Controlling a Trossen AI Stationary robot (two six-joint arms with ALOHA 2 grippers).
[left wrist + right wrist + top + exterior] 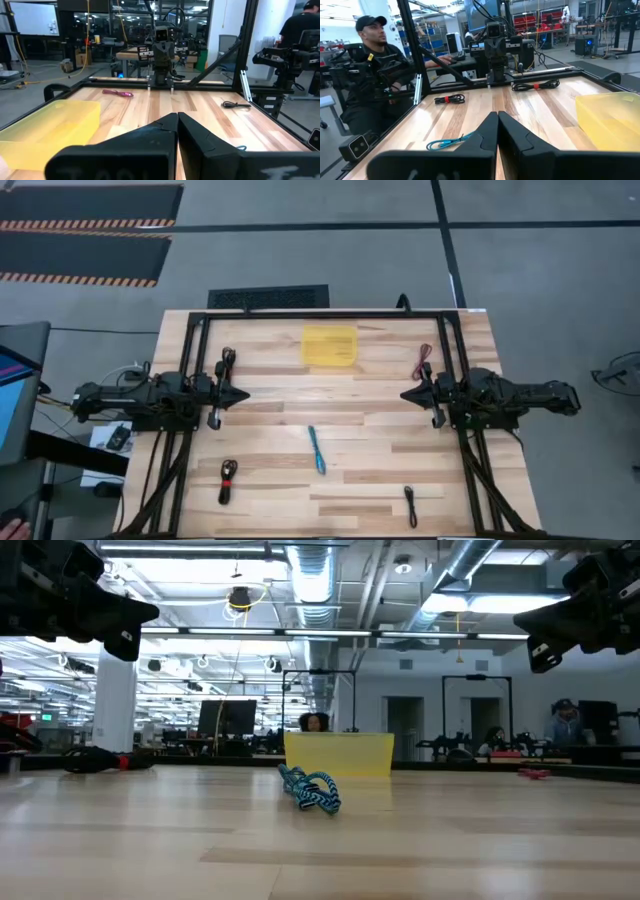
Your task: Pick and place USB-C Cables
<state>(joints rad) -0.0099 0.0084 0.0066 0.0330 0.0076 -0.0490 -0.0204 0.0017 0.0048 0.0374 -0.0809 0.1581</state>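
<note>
Five short cables lie loose on the wooden table. The light blue cable (317,450) (447,143) (310,790) is near the middle. A black-and-red cable (228,480) (449,99) lies toward the near left corner and a black cable (410,505) (236,104) toward the near right. A dark red cable (425,361) (117,93) is far right, and another black-and-red cable (227,362) (536,86) far left. My left gripper (242,394) (177,117) and my right gripper (405,394) (497,116) are shut, face each other and hover above the table, holding nothing.
A shallow yellow tray (329,345) (338,755) (55,125) (610,120) sits at the table's far middle, between the two arms. A black frame (455,330) runs along the table's edges. A person (375,60) sits beyond the near-left side.
</note>
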